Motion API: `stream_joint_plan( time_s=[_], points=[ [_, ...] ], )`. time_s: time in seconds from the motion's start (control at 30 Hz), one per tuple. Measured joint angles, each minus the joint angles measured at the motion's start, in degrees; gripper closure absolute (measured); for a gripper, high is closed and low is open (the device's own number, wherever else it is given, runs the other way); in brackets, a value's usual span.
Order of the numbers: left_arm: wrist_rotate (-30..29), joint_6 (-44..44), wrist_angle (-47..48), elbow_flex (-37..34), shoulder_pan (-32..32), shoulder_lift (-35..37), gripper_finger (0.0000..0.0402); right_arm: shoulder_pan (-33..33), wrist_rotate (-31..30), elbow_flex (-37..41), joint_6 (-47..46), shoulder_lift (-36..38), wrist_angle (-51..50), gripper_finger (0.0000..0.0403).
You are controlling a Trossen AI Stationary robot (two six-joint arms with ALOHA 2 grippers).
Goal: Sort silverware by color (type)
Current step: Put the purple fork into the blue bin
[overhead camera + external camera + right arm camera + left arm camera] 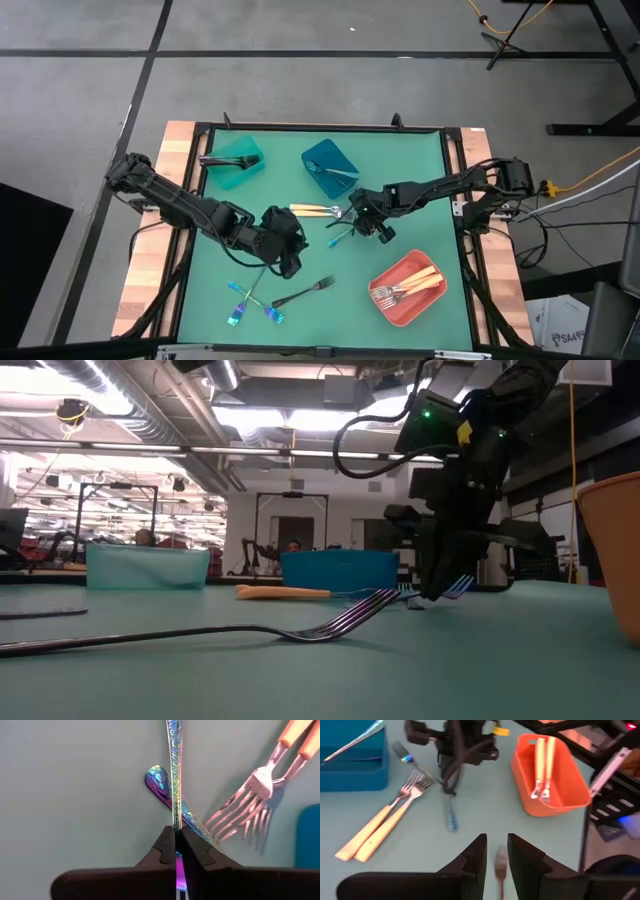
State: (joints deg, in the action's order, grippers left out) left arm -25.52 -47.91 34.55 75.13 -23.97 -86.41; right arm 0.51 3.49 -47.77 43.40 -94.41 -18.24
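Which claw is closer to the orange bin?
The right claw. It sits just up and left of the orange bin, pinching a rainbow fork. The left claw is farther off, across the mat on the bin's left.

Grey floor (300, 85) crossed by dark lines (ceiling lights (300, 420) glow overhead).

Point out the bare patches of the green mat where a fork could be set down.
Free: the strip between the teal bin and blue bin, and the near-right stretch between the black fork and coral bin. Crowded: mid-mat, where the right gripper pinches an iridescent fork beside the gold-handled forks.
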Motion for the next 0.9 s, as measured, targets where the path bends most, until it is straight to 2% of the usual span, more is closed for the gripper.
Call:
stream_joint_plan(
  time_s=[0.23, 0.4, 0.57, 0.9],
  points=[
    [0.3, -1.6, 2.2, 0.0, 3.4, 0.0, 0.0331, -4.0, -9.0, -0.1, 6.3, 0.1, 0.3, 0.0403],
    [3.6, -1.6, 3.1, 0.0, 6.2, 0.0, 0.0331, -6.8, -14.3, -1.9, 8.2, 0.1, 0.2, 0.0403],
    [4.4, -1.6, 4.7, 0.0, 7.9, 0.0, 0.0331, -8.5, -14.5, -6.2, 8.3, 0.1, 0.2, 0.0403],
    [11.0, -6.4, 9.6, 0.0, 8.2, 0.0, 0.0331, -9.1, -14.6, -14.9, 11.1, 0.1, 0.2, 0.0403]
  ],
)
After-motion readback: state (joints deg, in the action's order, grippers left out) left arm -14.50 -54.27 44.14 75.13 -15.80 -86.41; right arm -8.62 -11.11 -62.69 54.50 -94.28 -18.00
